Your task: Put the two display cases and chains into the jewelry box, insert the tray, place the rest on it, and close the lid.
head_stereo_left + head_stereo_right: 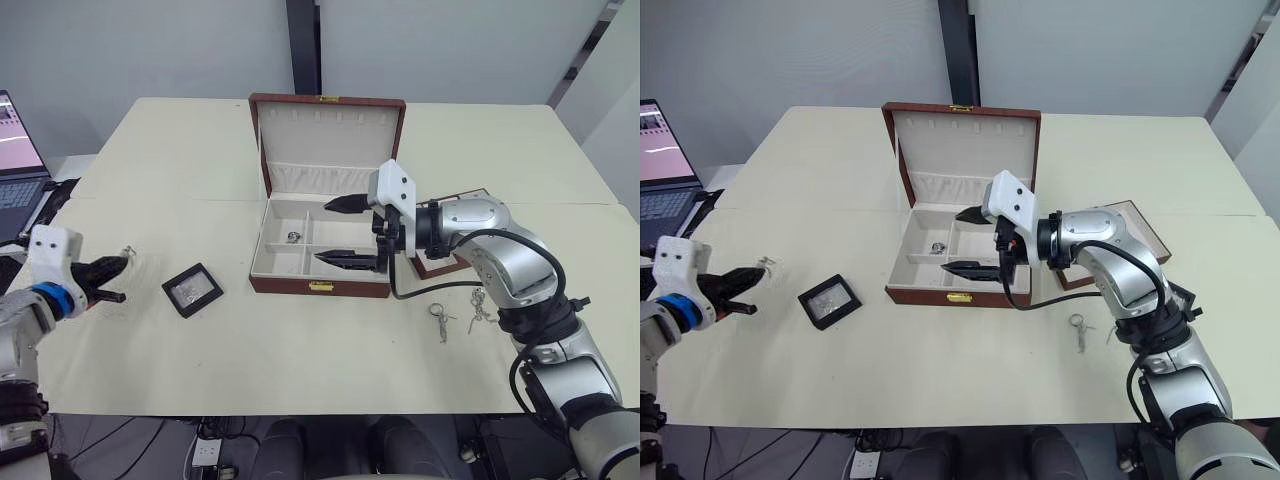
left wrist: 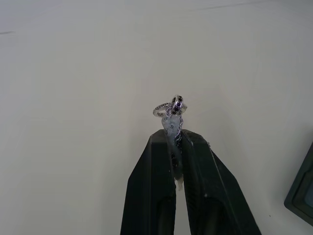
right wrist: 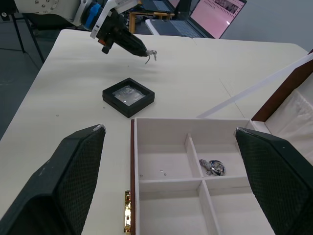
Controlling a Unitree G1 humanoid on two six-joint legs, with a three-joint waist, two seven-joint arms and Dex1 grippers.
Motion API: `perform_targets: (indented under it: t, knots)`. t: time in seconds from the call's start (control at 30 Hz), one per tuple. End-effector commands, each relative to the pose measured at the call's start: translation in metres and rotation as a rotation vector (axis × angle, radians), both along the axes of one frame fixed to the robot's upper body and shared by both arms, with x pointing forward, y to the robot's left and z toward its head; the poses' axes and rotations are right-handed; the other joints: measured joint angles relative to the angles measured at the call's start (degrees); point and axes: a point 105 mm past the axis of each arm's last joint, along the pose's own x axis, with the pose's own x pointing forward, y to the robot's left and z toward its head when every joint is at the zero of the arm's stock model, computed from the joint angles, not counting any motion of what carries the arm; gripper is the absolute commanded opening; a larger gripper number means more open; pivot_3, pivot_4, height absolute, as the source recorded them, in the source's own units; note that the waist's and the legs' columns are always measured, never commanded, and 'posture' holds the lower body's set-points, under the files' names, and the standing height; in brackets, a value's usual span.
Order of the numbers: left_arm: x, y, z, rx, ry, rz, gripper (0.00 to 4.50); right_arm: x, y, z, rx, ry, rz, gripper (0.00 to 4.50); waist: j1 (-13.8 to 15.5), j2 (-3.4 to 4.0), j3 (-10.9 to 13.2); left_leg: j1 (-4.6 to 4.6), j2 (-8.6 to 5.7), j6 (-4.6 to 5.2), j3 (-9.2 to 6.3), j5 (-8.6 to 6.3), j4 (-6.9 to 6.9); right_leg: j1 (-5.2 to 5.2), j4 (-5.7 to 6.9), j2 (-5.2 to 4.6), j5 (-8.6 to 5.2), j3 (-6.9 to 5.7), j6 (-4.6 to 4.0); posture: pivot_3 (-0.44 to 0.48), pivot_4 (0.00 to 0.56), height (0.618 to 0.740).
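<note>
The jewelry box (image 1: 320, 285) stands mid-table with its lid (image 1: 330, 135) upright. A small silvery piece (image 3: 212, 167) lies in one cream compartment. My right gripper (image 1: 327, 232) hovers open over the box's compartments, nothing between its fingers. One black display case (image 1: 192, 290) lies flat on the table left of the box. Further left, my left gripper (image 2: 175, 134) is shut on a thin silvery chain with a ring (image 2: 171, 107), held just above the table. The maroon tray (image 1: 1140, 215) lies right of the box, partly hidden by my right arm.
Loose silvery chains (image 1: 440, 318) lie on the table in front of the tray, near my right forearm. A laptop (image 1: 15, 150) sits off the table's left edge. A seam between two table tops runs behind the box.
</note>
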Motion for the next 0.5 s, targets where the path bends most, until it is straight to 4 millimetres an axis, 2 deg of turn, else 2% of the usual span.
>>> perform_targets:
  t: [0.03,0.3,0.5]
  knots:
    - [-0.003,0.003,0.032,0.051,-0.084,-0.011,0.02,0.0,-0.002,0.011,0.026,-0.046,0.008,4.5,0.0,0.0,0.0,0.0,0.0,0.0,0.01,0.0,0.0,0.0,0.0,0.0,0.0,0.0,0.0,0.0,0.15,0.74]
    - [-0.01,-0.012,0.07,0.071,-0.162,-0.115,0.02,0.001,-0.002,0.012,0.027,-0.051,0.015,4.5,-0.02,0.01,0.01,0.0,0.01,0.0,0.01,0.0,-0.01,0.0,-0.01,0.0,0.0,0.0,0.0,0.0,0.15,0.74]
    - [-0.013,-0.055,0.1,0.056,-0.196,-0.322,0.02,0.0,-0.005,0.014,0.029,-0.056,0.015,4.5,-0.04,0.01,0.02,-0.01,0.01,0.0,0.0,0.0,-0.01,0.02,-0.01,0.0,0.0,0.01,0.0,0.0,0.15,0.74]
